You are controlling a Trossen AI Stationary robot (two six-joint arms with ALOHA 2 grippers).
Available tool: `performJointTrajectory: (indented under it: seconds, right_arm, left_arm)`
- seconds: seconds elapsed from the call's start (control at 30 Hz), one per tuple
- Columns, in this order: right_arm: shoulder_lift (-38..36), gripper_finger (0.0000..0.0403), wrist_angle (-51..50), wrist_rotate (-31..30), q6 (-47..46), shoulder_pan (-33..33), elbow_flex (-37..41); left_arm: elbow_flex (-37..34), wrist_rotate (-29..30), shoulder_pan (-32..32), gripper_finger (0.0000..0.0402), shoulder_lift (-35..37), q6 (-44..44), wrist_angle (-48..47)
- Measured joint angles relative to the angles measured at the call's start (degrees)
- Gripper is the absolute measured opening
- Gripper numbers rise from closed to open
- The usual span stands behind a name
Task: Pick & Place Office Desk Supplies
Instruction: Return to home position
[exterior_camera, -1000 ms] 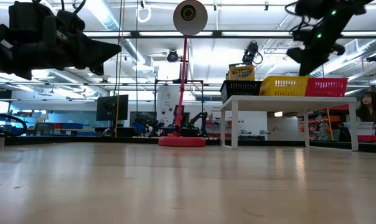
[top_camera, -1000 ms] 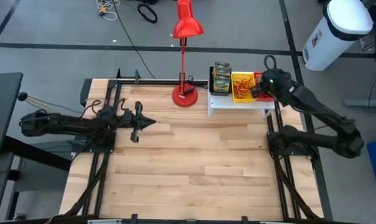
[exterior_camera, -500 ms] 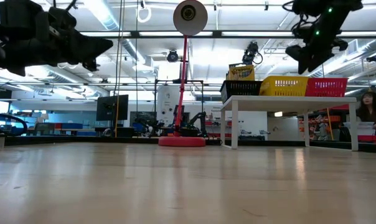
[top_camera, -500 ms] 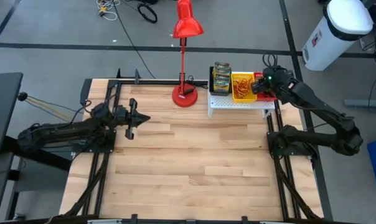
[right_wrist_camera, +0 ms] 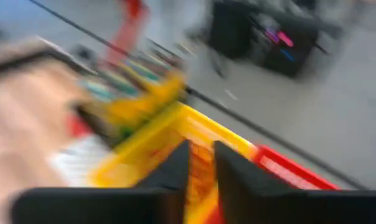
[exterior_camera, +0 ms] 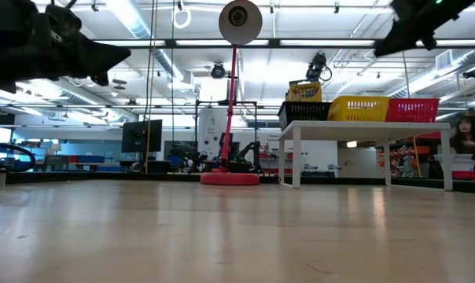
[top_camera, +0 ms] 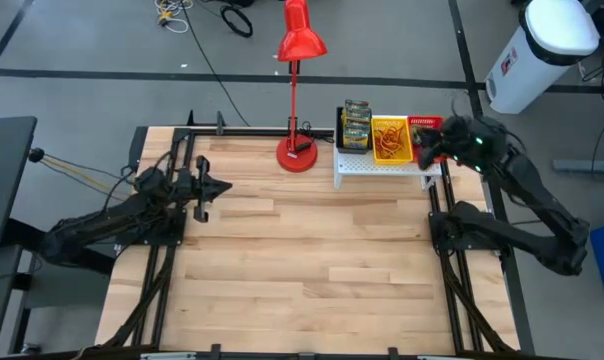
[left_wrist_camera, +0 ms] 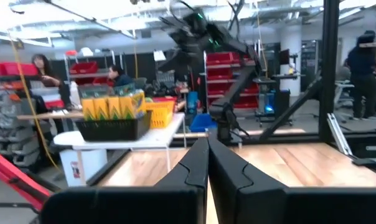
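While the high view looks down into the bins, the low view shows only their side walls, so the two complete each other. The small black mesh bin (exterior_camera: 304,115), the small yellow mesh bin (exterior_camera: 359,109) and the small red mesh bin (exterior_camera: 413,110) stand in a row on a low white stand (top_camera: 385,166) at the table's far edge, beside the tall red desk lamp (top_camera: 293,100). The yellow-and-green crayon boxes (top_camera: 356,125) stand upright in the black bin. Only from above can one see the thin tan and red rubber-band loops (top_camera: 390,138) inside the yellow bin. The right gripper (top_camera: 429,150) hangs over the red bin and hides what lies in it. Its wrist view is blurred, but a narrow gap shows between the fingers (right_wrist_camera: 174,171), with nothing in it. The left gripper (top_camera: 204,187) hovers above the table's left edge, well apart from the stand. Its wrist view shows both fingers pressed together.
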State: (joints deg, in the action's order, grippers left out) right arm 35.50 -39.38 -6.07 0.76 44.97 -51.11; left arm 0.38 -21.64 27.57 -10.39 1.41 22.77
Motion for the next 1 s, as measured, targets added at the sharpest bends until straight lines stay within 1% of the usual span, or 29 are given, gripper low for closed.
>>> performJointTrajectory:
  seconds: [0.03,0.07,0.1,0.17,0.23,0.3,0.37,0.43,0.47,0.6,0.67,0.77,0.87,0.93,1.0]
  right_arm:
    - [-2.2,0.0042,2.0,3.2,0.8,0.0,1.5]
    - [-4.4,0.0021,4.0,5.8,1.4,0.0,3.2]
    - [-6.8,0.0014,6.2,8.1,2.3,0.0,5.0]
    - [-11.1,0.0021,10.1,12.6,2.8,0.0,8.9]
    - [-15.3,0.0021,13.4,16.1,3.4,0.0,13.0]
    - [-19.0,0.0008,15.7,20.8,4.7,0.0,16.8]
    - [-22.6,0.0006,18.8,26.3,5.3,0.0,20.3]
    - [-25.6,0.0009,24.0,32.0,3.6,0.0,23.0]
    - [-26.9,0.0008,27.0,33.9,2.5,0.0,24.3]
    - [-30.8,0.0005,42.2,36.5,-3.6,0.0,30.9]
    - [-31.5,0.0004,46.5,38.6,-3.8,0.0,34.2]
    - [-32.1,0.0003,48.8,37.2,-3.7,0.0,38.1]
    - [-32.1,0.0002,48.7,35.2,-2.9,0.0,41.5]
    - [-32.1,0.0002,48.6,34.8,-2.0,0.0,43.1]
    - [-32.1,0.0002,48.7,35.4,-0.9,0.0,44.3]
  left_arm:
    - [0.0,0.0,0.4,0.0011,1.6,0.0,-0.9]
    - [0.0,0.1,0.8,0.0011,3.2,-0.2,-2.0]
    - [0.0,0.1,1.4,0.0011,4.7,-0.6,-3.0]
    - [0.0,0.0,2.7,0.0011,7.9,-1.7,-6.0]
    - [0.0,-0.8,4.3,0.0011,10.5,-2.6,-9.2]
    - [0.0,-3.9,6.1,0.0011,10.4,-3.7,-10.4]
    - [0.0,-7.0,7.8,0.0011,10.4,-3.7,-11.1]
    - [0.0,-8.0,9.3,0.0011,10.4,-3.8,-12.3]
    - [0.0,-7.9,9.9,0.0011,10.3,-3.8,-12.4]
    - [0.0,-4.4,10.1,0.0011,10.4,-4.9,-12.2]
    - [0.0,-2.0,8.7,0.0011,10.4,-5.0,-12.1]
    - [0.0,4.3,5.7,0.0011,10.4,-3.9,-12.1]
    - [0.0,10.4,2.1,0.0011,10.4,-1.9,-10.3]
    - [0.0,13.1,-0.2,0.0011,10.4,-0.6,-9.1]
    - [0.0,14.5,-2.4,0.0011,10.4,0.7,-7.8]
